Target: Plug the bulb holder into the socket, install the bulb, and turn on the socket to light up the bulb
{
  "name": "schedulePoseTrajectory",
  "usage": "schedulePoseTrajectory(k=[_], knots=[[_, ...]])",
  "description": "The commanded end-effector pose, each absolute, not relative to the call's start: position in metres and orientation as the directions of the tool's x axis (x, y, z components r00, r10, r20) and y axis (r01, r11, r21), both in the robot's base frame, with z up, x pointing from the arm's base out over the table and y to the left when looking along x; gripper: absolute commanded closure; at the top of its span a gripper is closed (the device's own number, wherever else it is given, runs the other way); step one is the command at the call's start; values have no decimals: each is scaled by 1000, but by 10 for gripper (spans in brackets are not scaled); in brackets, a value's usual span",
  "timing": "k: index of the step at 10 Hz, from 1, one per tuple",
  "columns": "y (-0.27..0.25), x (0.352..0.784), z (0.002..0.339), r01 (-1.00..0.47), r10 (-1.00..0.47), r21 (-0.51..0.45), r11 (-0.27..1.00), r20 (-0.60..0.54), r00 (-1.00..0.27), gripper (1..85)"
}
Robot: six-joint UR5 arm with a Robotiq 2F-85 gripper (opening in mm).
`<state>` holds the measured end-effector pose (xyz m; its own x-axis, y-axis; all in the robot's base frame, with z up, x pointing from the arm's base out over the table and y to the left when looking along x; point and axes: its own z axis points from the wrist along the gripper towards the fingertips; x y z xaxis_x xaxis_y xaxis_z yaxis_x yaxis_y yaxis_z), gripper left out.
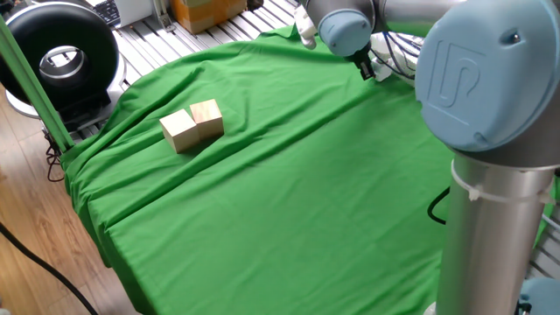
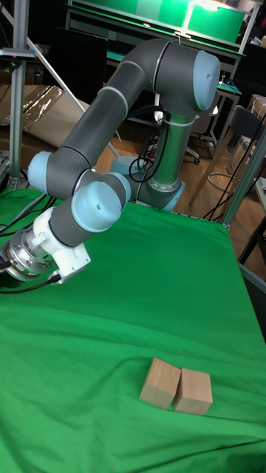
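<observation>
1. Searching both views for the holder, socket and bulb: none is plainly showing. Judging they are lying at the far edge of the cloth, behind the wrist, where the arm is reaching.
2. Showing beside the wrist in the fixed view is a small white piece (image 1: 305, 33) with dark cable (image 1: 390, 49) looping near it; too hidden to say which task item it is.
3. Reaching low over that far edge, the gripper itself is showing just below the wrist in the fixed view, but the tall view is cropping it at the left border. Cannot tell whether the jaws are spread, pressed together or pinching anything.
4. Showing in the tall view is only the wrist (image 2: 44, 247), a white housing ending in a ribbed metal flange, with a dark cable trailing from it.
5. Covering the table is a green cloth (image 1: 289, 201), matte and soft, creasing in long folds.
6. Sitting well apart from the wrist are two blocks (image 1: 192, 125), pale plain wood, square-cut, touching side to side; judging them no part of the task.
</observation>
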<state>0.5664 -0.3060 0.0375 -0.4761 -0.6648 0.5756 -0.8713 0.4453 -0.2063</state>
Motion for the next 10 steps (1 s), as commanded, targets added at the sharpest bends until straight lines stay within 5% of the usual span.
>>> schedulePoseTrajectory(k=[1, 4, 6, 10], knots=[[-315, 565, 34, -872, -672, -201, 446, 568, -475, 847], [-296, 564, 58, -856, -596, -269, 442, 626, -504, 847], [-275, 561, 39, -844, -644, -213, 493, 563, -518, 847], [-274, 554, 67, -859, -705, -137, 494, 514, -488, 847]])
